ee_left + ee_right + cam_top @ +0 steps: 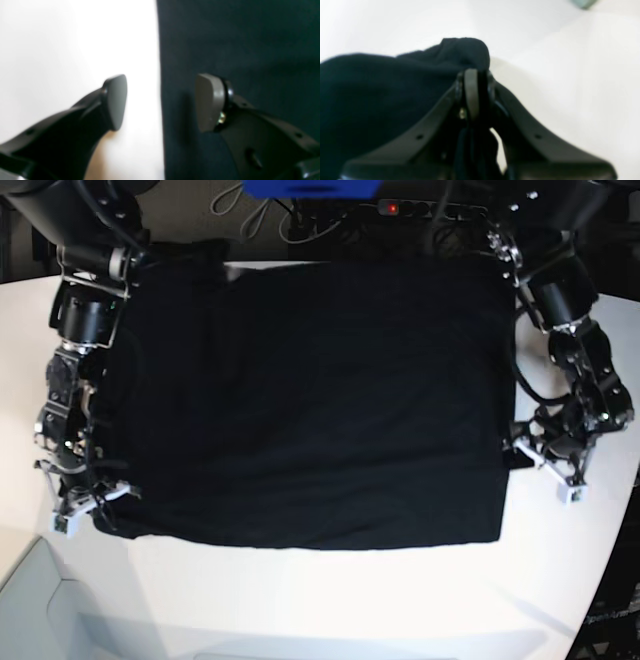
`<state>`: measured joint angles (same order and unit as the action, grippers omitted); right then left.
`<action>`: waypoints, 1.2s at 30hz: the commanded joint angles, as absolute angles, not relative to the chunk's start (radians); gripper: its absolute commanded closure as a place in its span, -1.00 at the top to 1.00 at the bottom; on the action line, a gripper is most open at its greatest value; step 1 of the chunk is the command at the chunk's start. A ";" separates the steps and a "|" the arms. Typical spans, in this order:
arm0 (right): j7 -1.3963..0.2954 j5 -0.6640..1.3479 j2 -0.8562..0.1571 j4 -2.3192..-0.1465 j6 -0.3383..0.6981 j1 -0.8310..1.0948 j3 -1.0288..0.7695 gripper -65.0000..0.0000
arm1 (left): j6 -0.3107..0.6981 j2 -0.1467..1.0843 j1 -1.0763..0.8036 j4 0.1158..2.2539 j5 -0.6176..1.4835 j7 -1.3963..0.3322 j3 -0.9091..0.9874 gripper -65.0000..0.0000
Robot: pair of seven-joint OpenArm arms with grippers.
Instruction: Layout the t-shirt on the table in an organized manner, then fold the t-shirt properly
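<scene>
Pinched in our right gripper [475,95] is the t-shirt [310,400]; our left gripper [160,102] gapes astride its opposite edge.

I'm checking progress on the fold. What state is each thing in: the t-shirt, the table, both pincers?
t-shirt: spread flat, one edge pinched and lifted.
table: white, carrying the shirt.
left pincer: open, straddling the shirt's edge, one pad over cloth, one over table.
right pincer: shut on black cloth at the shirt's edge.
</scene>
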<state>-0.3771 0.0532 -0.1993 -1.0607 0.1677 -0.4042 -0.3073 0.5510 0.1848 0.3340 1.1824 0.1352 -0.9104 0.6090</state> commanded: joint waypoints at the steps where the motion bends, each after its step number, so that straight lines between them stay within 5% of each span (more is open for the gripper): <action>1: -0.349 0.058 -0.211 -1.086 0.165 -0.433 -0.326 -1.00 | 0.558 0.194 0.380 1.224 0.150 -0.915 0.608 0.28; 8: -0.349 0.065 -0.203 -1.222 0.168 -0.325 -0.352 -1.00 | 0.562 0.050 0.400 1.366 0.150 -1.053 0.604 0.28; 13: -0.348 0.064 -0.160 -1.412 0.170 -0.173 -0.328 -1.00 | 0.559 -0.061 0.349 1.317 0.142 -0.995 0.564 0.28; 24: -0.338 0.061 -0.216 -1.801 0.174 0.193 0.042 -1.00 | 0.487 -0.025 0.335 1.010 0.147 -0.785 0.426 0.28; 32: -0.432 0.008 -0.375 -1.774 0.464 0.186 0.357 -1.00 | 0.484 0.002 0.334 1.013 0.148 -0.785 0.430 0.28; 36: -0.545 -0.093 -0.374 -1.730 0.519 0.131 0.423 -0.72 | 0.484 0.019 0.331 1.018 0.150 -0.789 0.429 0.28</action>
<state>-0.5594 -0.0952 -0.3660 -1.7145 0.5198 0.1371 0.4278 0.5163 0.0086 0.3271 1.0153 0.1917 -0.7502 0.4286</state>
